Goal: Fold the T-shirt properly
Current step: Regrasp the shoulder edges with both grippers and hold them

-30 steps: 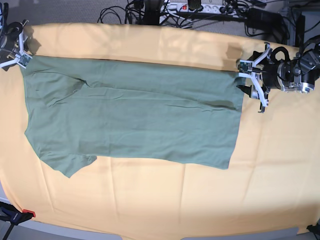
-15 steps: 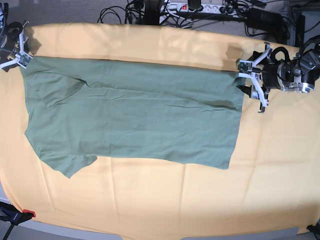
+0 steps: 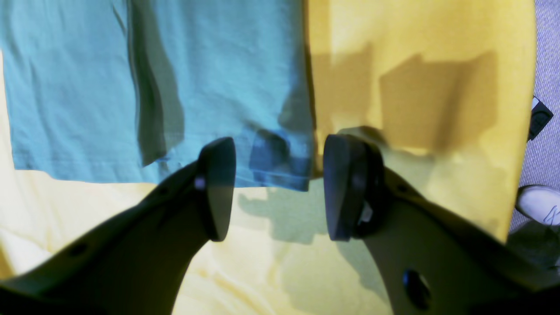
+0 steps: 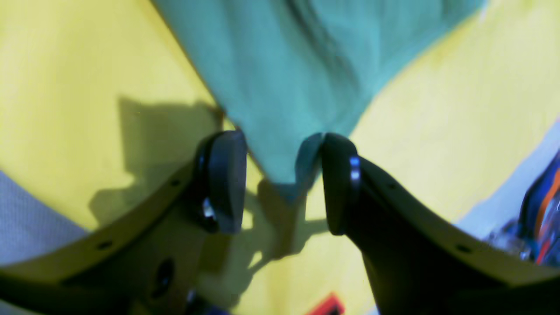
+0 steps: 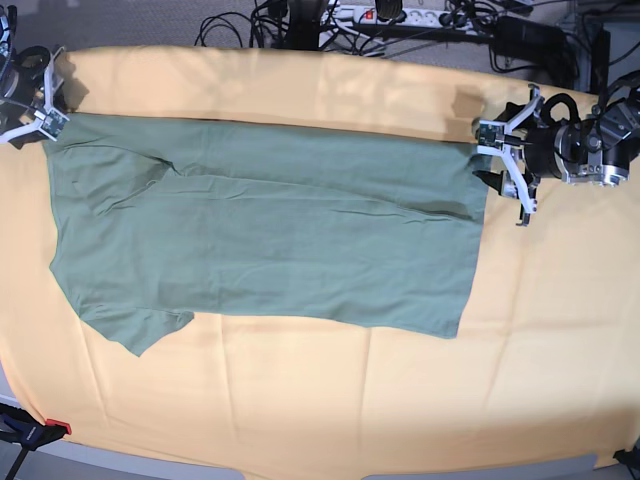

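Observation:
The sage-green T-shirt (image 5: 270, 240) lies flat on the yellow-orange cloth (image 5: 300, 400), folded lengthwise, with one sleeve sticking out at the lower left. My left gripper (image 5: 492, 165) is open at the shirt's far right hem corner. In the left wrist view the gripper (image 3: 280, 188) straddles that corner of the shirt (image 3: 87, 87) with a wide gap. My right gripper (image 5: 48, 115) is open at the shirt's far left corner. In the right wrist view the gripper (image 4: 282, 183) has the shirt's (image 4: 297, 65) pointed corner between its fingers, close to the right finger (image 4: 339, 183).
A power strip and cables (image 5: 400, 15) lie behind the table's far edge. A red-tipped clamp (image 5: 50, 428) sits at the front left corner. A white shoe (image 3: 540, 203) shows on the floor beyond the cloth's edge.
My right gripper has shifted slightly at the shirt's far left corner. The left gripper and the shirt have not visibly moved.

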Controlling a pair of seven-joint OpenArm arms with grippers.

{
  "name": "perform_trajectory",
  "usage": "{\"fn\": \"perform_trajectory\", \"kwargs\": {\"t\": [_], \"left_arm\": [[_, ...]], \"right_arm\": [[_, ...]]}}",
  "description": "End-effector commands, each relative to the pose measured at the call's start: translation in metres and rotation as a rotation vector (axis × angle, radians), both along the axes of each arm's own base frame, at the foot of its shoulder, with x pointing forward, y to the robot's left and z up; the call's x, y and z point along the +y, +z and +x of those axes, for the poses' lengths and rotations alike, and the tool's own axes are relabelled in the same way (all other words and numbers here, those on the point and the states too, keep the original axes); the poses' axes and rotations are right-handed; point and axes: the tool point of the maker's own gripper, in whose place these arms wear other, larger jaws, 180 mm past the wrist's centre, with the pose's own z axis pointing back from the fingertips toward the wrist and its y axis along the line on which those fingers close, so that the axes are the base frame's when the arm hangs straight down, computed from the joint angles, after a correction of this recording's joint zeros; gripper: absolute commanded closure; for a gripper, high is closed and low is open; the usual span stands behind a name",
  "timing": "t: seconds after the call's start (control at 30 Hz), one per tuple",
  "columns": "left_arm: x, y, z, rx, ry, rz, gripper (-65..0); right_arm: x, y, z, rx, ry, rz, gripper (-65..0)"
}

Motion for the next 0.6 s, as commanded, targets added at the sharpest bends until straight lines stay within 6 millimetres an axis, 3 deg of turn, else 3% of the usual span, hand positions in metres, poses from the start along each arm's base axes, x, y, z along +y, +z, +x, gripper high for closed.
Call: {"fn": "perform_trajectory", "kwargs": {"t": [0.0,0.17,0.33,0.47,0.57], "left_arm": [[0.002,0.010,0.007,-0.024,0.003,-0.012,-32.7],[0.001,0.010,0.007,-0.024,0.003,-0.013,-32.7],[0.001,0.010,0.007,-0.024,0.002,-0.012,-32.7],[0.001,0.010,0.007,-0.024,0.003,-0.012,-32.7],[0.001,0.010,0.007,-0.024,0.003,-0.013,-32.7]], "right_arm": [[-0.002,0.009,0.010,-0.036,0.007,-0.014,-30.2],[-0.006,0.012,0.014,-0.062,-0.015,-0.024,-28.1],[-0.003,0.001,-0.005,0.055,0.035,-0.034,-28.1],[-0.006,0.005,0.002,0.013,0.010,-0.039,-27.9],[-0.011,0.009,0.009,-0.029,-0.022,-0.051,-17.4]]}}
